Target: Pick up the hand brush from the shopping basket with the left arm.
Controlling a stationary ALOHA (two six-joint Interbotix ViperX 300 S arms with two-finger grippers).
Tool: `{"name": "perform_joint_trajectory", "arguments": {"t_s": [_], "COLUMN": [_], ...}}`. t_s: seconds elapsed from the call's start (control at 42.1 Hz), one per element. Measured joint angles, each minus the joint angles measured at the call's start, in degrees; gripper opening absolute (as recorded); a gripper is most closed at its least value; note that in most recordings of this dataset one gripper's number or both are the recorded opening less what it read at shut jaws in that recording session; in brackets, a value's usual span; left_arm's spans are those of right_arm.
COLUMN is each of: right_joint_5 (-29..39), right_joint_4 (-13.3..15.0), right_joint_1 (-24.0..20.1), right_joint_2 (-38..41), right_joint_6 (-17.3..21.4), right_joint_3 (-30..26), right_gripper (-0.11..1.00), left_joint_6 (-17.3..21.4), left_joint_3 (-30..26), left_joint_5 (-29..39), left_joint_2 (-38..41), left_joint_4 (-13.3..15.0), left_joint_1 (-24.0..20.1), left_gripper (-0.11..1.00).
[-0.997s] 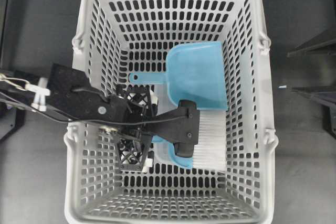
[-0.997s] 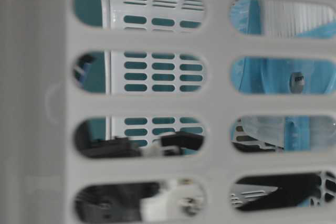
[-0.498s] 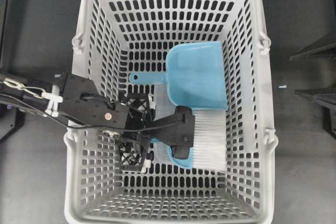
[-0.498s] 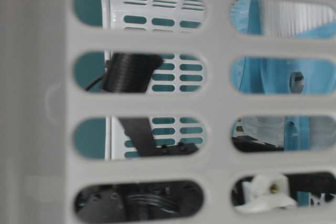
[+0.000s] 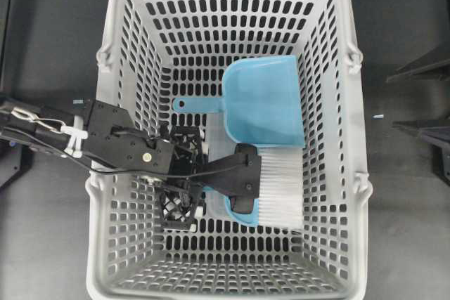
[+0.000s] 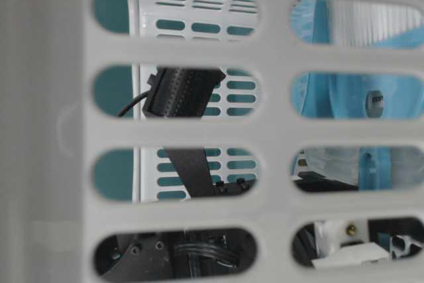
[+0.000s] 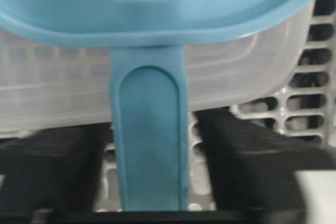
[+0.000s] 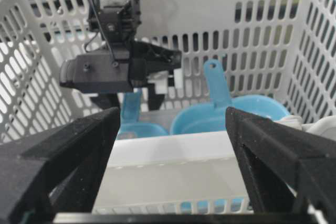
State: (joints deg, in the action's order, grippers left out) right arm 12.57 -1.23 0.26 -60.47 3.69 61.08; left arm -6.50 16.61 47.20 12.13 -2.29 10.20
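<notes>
Nearest in the right wrist view, the right gripper (image 8: 170,171) hangs outside the shopping basket (image 8: 252,30), its two black fingers (image 8: 68,166) spread wide with nothing between them.

Just past the basket's near wall lies the one hand brush (image 5: 271,189), on the basket floor toward the right side of the overhead view. Its long axis runs left to right there: the white bristle fan (image 5: 280,187) points at the right wall, and the thin light-blue handle (image 7: 149,140) points left, toward the left arm (image 5: 105,147). The brush lies flat, its bristles just beside the lower edge of the dustpan (image 5: 264,102).

The left gripper (image 5: 211,180) reaches in over the left wall and sits low over the handle. In the left wrist view, its two fingers (image 7: 247,156) stand one on each side of the handle, narrowed around it, with a slim gap showing on either side; whether they press it I cannot tell.

Farther back lies the one light-blue dustpan, its scoop mouth toward the right wall and its handle pointing left.

One basket, one brush and one dustpan sit on the dark counter (image 5: 401,230), with two arms.
</notes>
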Motion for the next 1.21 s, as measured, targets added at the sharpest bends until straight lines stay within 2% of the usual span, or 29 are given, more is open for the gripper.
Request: {"name": "perform_joint_trajectory", "arguments": {"t_s": [0.071, 0.095, 0.38, 0.546, 0.712, 0.973, 1.092, 1.211], "right_joint_5": [0.00, 0.00, 0.00, 0.09, 0.09, 0.09, 0.09, 0.09], "right_joint_4": [-0.09, 0.00, 0.00, 0.00, -0.09, 0.00, -0.09, -0.09], "right_joint_1": [-0.18, -0.26, -0.35, -0.35, -0.35, -0.35, -0.35, -0.35], "right_joint_2": [-0.09, -0.09, -1.14, -1.93, -2.29, -2.37, -2.55, -2.72], "right_joint_6": [0.09, 0.00, 0.00, 0.09, 0.09, 0.09, 0.09, 0.09], "right_joint_3": [0.09, 0.09, 0.62, 0.88, 1.05, 1.05, 1.05, 1.14], "right_gripper": [0.77, 0.77, 0.77, 0.77, 0.77, 0.77, 0.77, 0.77], "left_joint_6": [0.00, 0.00, 0.09, -0.26, -0.26, 0.00, -0.09, -0.09], "left_joint_3": [0.00, 0.00, 0.00, -1.32, -7.38, -23.47, -27.42, -27.86], "left_joint_5": [-0.44, -0.62, -0.88, 1.58, 10.99, 32.43, 37.79, 38.67], "left_joint_2": [-0.09, -0.09, -0.62, -4.31, -9.49, -12.13, -11.95, -11.34], "left_joint_4": [0.00, 0.00, 0.00, 0.00, 0.00, 0.00, -0.09, -0.09], "left_joint_1": [0.09, 0.18, 0.62, 0.79, 0.88, 0.88, 0.79, 0.79], "left_gripper": [0.25, 0.22, 0.24, 0.24, 0.24, 0.24, 0.24, 0.24]}}
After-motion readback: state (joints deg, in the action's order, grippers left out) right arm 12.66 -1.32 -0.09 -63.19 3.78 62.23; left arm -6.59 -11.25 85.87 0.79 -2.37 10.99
